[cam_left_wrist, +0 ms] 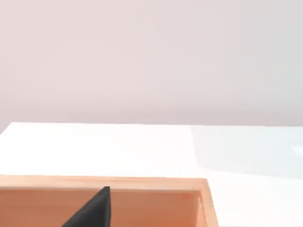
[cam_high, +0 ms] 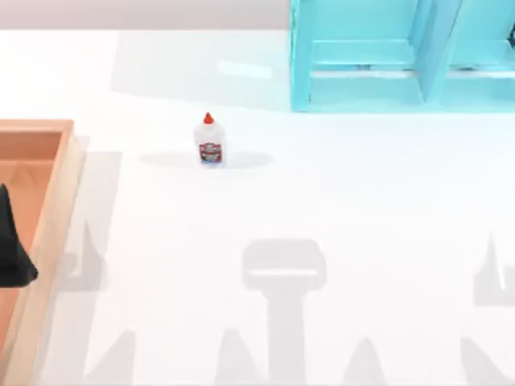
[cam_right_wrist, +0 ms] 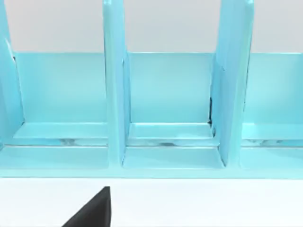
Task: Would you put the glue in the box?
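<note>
Glue (cam_high: 209,141) stood upright, long axis vertical, on the open table (cam_high: 362,225), well right of the box (cam_high: 50,211) at the left edge. Left gripper (cam_high: 12,245) hung over the box and was the nearer arm; jaw state can't be told. Clear room all round the bottle; turquoise shelf (cam_high: 402,56) sat far right.

White glue (cam_high: 210,145), red-orange cap; orange-brown box (cam_high: 48,209); turquoise shelf (cam_high: 402,56).
</note>
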Motion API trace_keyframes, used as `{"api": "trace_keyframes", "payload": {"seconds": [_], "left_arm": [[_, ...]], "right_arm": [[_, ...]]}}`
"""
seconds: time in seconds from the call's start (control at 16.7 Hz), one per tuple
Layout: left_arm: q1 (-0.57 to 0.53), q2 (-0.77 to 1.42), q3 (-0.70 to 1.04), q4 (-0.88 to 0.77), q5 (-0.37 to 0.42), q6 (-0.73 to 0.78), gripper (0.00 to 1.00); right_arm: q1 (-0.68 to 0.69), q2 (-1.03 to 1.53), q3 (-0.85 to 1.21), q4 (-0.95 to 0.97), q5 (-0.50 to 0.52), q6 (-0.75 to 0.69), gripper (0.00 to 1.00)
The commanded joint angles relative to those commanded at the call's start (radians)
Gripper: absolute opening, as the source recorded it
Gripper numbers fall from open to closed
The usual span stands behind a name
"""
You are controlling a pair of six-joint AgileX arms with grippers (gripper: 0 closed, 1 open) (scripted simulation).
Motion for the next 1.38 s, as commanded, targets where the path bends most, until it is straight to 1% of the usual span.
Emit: {"api": "trace_keyframes", "payload": {"seconds": [0.3,1.08,1.38], "left_arm": [[-0.121,0.386,0.108,0.258,-0.111,-0.015,1.0],[-0.521,1.666,0.465,1.114,-0.482,-0.064,1.0],[-0.632,2.027,0.566,1.355,-0.587,-0.078,1.0]], "right_arm": [[0.0,0.0,0.0,0.0,0.0,0.0,1.0],[0.0,0.0,0.0,0.0,0.0,0.0,1.0],[0.0,0.0,0.0,0.0,0.0,0.0,1.0]]}}
